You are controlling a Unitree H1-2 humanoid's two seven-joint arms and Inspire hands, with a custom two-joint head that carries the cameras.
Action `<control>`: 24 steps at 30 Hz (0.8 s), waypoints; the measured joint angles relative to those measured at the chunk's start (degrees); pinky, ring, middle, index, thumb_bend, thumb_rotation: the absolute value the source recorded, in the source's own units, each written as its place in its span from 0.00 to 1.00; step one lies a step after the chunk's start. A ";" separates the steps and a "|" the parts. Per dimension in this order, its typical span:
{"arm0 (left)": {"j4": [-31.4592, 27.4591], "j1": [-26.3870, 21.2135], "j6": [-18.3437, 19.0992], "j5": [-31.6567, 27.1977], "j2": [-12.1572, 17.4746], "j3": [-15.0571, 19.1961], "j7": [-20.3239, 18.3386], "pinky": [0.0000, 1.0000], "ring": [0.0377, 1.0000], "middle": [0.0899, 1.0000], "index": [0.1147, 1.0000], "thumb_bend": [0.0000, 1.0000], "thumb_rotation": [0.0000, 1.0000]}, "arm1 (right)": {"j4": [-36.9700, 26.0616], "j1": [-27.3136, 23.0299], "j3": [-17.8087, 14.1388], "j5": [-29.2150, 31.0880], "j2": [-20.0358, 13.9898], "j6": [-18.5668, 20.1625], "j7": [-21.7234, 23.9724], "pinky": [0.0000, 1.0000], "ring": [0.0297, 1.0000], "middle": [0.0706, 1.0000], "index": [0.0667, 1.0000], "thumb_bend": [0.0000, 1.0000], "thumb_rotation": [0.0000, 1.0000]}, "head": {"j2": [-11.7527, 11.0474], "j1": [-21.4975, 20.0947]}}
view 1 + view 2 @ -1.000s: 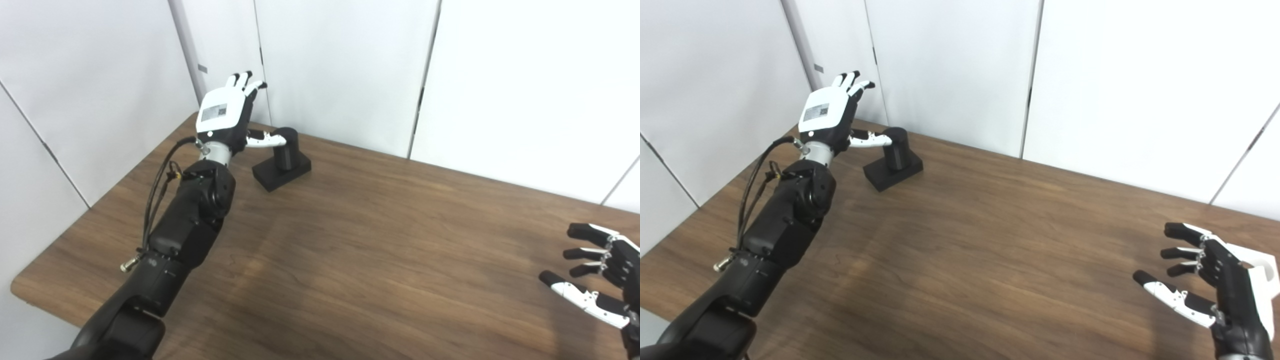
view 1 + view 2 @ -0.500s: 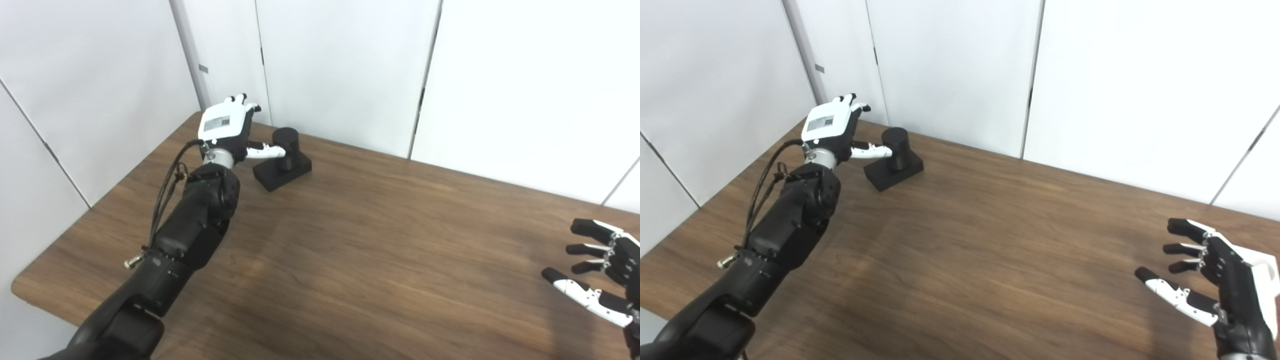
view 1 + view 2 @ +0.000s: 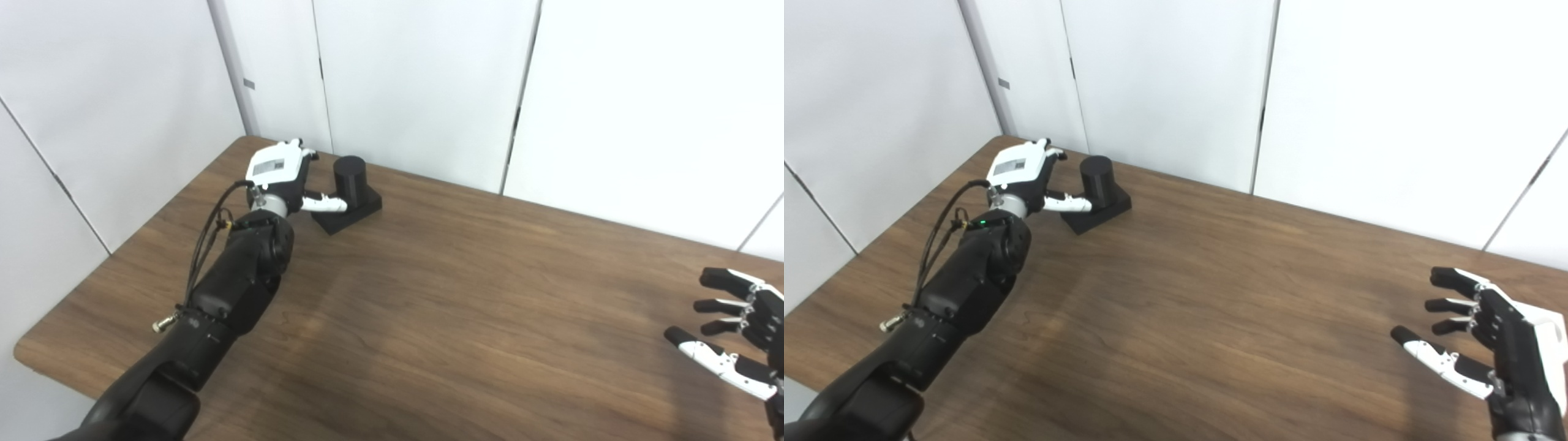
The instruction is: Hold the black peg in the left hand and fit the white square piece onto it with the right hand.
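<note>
Upper left: white wall panels (image 3: 122, 92) meeting at a corner behind rounded table (image 3: 429, 306) edge, dark wood grain. Left hand (image 3: 278, 174) low beside black peg (image 3: 350, 177), thumb against its square base, fingers spread behind, not grasping. Peg upright, upper left of centre. Mid-table bare wood. Lower right: right hand (image 3: 1488, 343) released, fingers apart, holding nothing. White square piece (image 3: 1546, 321) partly hidden behind it at right edge.

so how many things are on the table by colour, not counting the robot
black: 1, the black peg on its square base, by the left hand
white: 1, the white square piece, mostly hidden behind the right hand
total: 2
</note>
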 measured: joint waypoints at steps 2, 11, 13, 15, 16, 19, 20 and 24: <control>0.26 0.04 0.00 0.02 0.00 -0.46 0.01 0.93 1.00 1.00 0.86 1.00 0.63 | 0.00 0.02 -0.03 0.10 -0.03 -0.01 0.02 0.48 0.61 0.72 0.69 0.56 0.00 | 0.09 -0.09; 2.27 0.09 0.06 0.33 -0.10 -0.55 -0.40 1.00 1.00 1.00 0.88 1.00 0.53 | -0.38 0.25 -0.09 0.21 -0.14 0.20 0.17 0.47 0.61 0.71 0.69 0.55 0.00 | 0.35 -0.53; 2.75 0.09 0.06 0.33 -0.17 -0.66 -0.35 1.00 1.00 1.00 0.88 1.00 0.52 | -0.71 0.25 -0.09 0.22 -0.14 0.33 0.32 0.47 0.61 0.72 0.69 0.55 0.00 | 0.35 -0.53; 3.13 0.15 0.06 0.39 -0.32 -0.78 -0.38 0.99 1.00 1.00 0.88 1.00 0.50 | -0.80 0.25 -0.10 0.21 -0.15 0.33 0.46 0.47 0.61 0.72 0.69 0.56 0.00 | 0.44 -0.53; 3.29 0.18 0.06 0.53 -0.43 -0.84 -0.40 0.98 1.00 1.00 0.88 1.00 0.50 | -0.80 0.25 -0.10 0.21 -0.14 0.33 0.51 0.47 0.60 0.72 0.69 0.55 0.00 | 0.53 -0.53; 4.02 0.17 0.07 0.83 -0.69 -1.27 -0.40 0.97 1.00 1.00 0.87 1.00 0.49 | -0.80 0.27 -0.14 0.20 -0.14 0.34 0.58 0.47 0.60 0.72 0.69 0.55 0.00 | 0.53 -0.53; 4.24 0.17 0.07 0.86 -0.75 -1.47 -0.41 0.97 1.00 1.00 0.87 1.00 0.49 | -0.81 0.27 -0.15 0.20 -0.14 0.34 0.58 0.46 0.60 0.72 0.69 0.55 0.00 | 0.62 -0.61; 4.66 0.17 0.07 1.10 -0.98 -2.29 -0.71 0.98 1.00 1.00 0.87 1.00 0.52 | -0.89 0.32 -0.17 0.13 -0.13 0.39 0.64 0.46 0.60 0.72 0.70 0.55 0.00 | 0.62 -0.62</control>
